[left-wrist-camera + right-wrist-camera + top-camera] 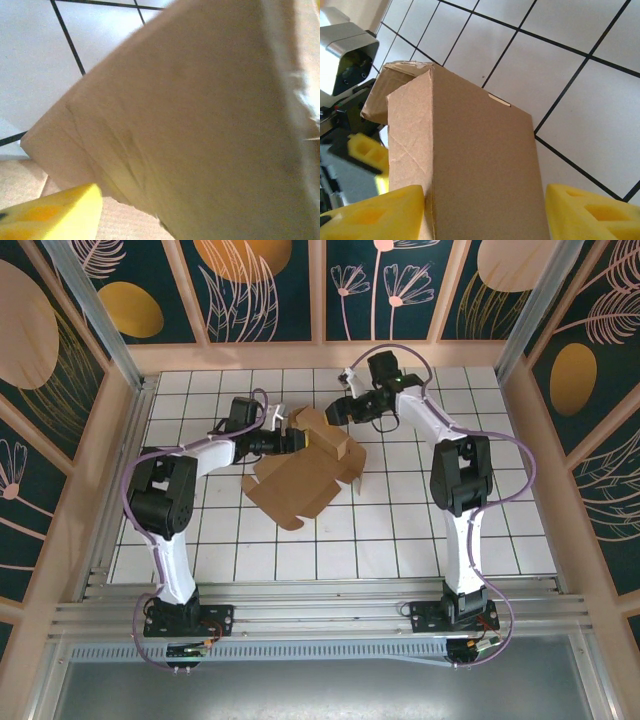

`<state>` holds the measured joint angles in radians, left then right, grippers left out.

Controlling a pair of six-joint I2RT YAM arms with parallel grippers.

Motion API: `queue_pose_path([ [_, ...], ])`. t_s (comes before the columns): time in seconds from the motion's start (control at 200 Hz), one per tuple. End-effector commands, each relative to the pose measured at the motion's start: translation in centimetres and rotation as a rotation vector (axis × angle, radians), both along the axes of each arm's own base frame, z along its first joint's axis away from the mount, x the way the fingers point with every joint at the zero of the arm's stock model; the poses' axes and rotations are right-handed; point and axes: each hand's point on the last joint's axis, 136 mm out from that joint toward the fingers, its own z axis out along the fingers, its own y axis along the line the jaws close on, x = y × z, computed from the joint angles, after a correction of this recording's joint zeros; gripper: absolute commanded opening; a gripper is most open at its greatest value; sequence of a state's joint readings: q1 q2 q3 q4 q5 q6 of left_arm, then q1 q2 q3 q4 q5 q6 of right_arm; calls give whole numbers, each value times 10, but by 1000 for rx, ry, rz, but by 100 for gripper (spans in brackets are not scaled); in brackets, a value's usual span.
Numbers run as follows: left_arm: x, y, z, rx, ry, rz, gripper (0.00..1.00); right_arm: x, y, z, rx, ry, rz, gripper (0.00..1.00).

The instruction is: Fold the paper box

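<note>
Tiled table (420,530) carries it all. The paper box (300,475) lies mid-table, half made: base sheet flat, far part stood up into walls, near-left flaps spread loose on the tiles.

Right claw (338,412) sits at the box's far-right corner. In its wrist view the pads stand wide w/ the raised wall (480,165) btwn them, each pad against a cardboard face. That reads as clamped on the wall, prob to hold the folded part upright & stop the box sliding while the other side gets worked.

Left claw (290,438) is at the box's far-left side, nose into a raised flap. Its wrist view gives one yellow finger (55,215) low beside a big cardboard face (200,125). The 2nd finger is hidden, but this claw is apart, not pinching. Guess: it's there to push or crease that flap inward.

Edges: the wall's top fold is sharp, w/ a small slit (499,100) cut near it. The flap corner by the left claw looks creased & a bit ragged.

Room: tiles on the near & right sides of the box are bare, so flaps there can swing up freely. At the box's far side both claws crowd close, w/ little slack btwn them. Left of the box, the left arm (165,490) takes some space.
</note>
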<state>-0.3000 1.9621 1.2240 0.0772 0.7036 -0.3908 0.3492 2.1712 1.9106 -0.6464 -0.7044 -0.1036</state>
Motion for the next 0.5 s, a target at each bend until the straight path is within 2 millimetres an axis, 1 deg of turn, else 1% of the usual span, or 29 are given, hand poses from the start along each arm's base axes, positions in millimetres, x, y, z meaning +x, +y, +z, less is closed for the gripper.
queue_pose_path([
  [0.0, -9, 0, 23, 3, -100, -38, 78, -4, -8, -7, -76, -29, -9, 65],
  [0.06, -7, 8, 30, 31, -142, 10, 82, -3, -9, -9, -88, -28, -15, 65],
  [0.115, -9, 15, 44, 46, -211, 38, 87, -3, -10, -11, -94, -28, -21, 65],
  [0.13, -8, 16, 51, 46, -238, 44, 89, -3, -10, -11, -96, -28, -22, 65],
  [0.16, -12, 19, 58, 47, -275, 55, 91, -1, -11, -12, -98, -25, -27, 65],
  [0.17, -13, 20, 58, 48, -282, 57, 92, -2, -11, -12, -98, -25, -27, 65],
  [0.185, -15, 22, 70, 44, -323, 64, 94, -2, -11, -12, -99, -24, -27, 65],
  [0.225, -20, 26, 85, 42, -389, 67, 97, -1, -11, -12, -97, -24, -28, 65],
  [0.25, -22, 27, 98, 40, -439, 68, 98, -2, -10, -12, -96, -23, -26, 65],
  [0.27, -28, 30, 94, 54, -452, 70, 99, -2, -10, -11, -95, -23, -26, 65],
  [0.28, -29, 32, 99, 59, -474, 71, 99, -2, -10, -11, -94, -23, -25, 65],
  [0.33, -33, 43, 107, 120, -565, 93, 99, -1, -10, -10, -93, -26, -26, 65],
  [0.375, -34, 55, 107, 204, -642, 119, 94, -1, -10, -9, -93, -27, -26, 65],
  [0.395, -32, 62, 108, 254, -677, 140, 91, -1, -9, -9, -92, -27, -26, 65],
  [0.425, -29, 71, 107, 329, -721, 158, 90, -1, -10, -7, -91, -29, -26, 65],
  [0.495, -20, 85, 95, 503, -784, 135, 94, -1, -9, -6, -90, -31, -23, 65],
])
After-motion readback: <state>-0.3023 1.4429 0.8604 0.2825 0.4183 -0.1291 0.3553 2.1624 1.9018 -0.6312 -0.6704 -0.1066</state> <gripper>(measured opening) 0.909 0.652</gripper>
